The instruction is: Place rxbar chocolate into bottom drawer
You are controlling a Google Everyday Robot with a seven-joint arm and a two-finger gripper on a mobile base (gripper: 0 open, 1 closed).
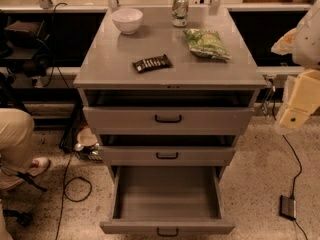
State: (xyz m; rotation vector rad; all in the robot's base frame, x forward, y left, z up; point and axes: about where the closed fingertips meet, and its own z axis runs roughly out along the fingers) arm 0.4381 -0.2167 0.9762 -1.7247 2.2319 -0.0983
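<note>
The rxbar chocolate (152, 63), a flat dark bar with pale lettering, lies on the grey cabinet top (115, 59), a little left of centre near the front edge. The bottom drawer (167, 227) is pulled far out and its grey inside shows nothing in it. The two shallower drawers above are each pulled out a little. My gripper (295, 116) shows as pale cream parts at the right edge of the view, beside the cabinet and higher than its top. It is well apart from the bar and holds nothing I can see.
On the cabinet top stand a white bowl (127, 20), a drink can (180, 10) and a crinkled green snack bag (206, 44). A person's leg (15, 136) and shoe (37, 165) are at the left. Cables and a small black box (287, 206) lie on the floor.
</note>
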